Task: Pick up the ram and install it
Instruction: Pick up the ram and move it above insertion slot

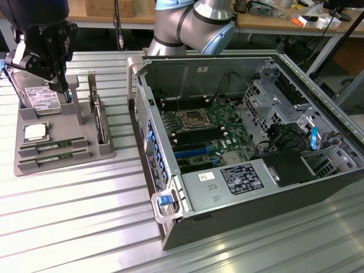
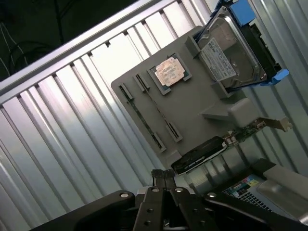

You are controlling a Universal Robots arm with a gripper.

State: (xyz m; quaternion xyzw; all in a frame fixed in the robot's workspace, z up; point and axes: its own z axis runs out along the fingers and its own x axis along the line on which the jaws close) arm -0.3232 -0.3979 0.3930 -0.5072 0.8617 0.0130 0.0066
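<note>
Tool (image 2: 163, 174) pinched together, empty, above tray (image 1: 79, 122); ram (image 1: 54, 146) slotted, open overhead.

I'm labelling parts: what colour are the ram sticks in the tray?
Green; the ram sticks show best in the exterior view.

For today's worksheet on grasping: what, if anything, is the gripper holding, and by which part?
Nothing is held. The gripper is shut and empty; the ram sticks lie in the grey tray.
</note>
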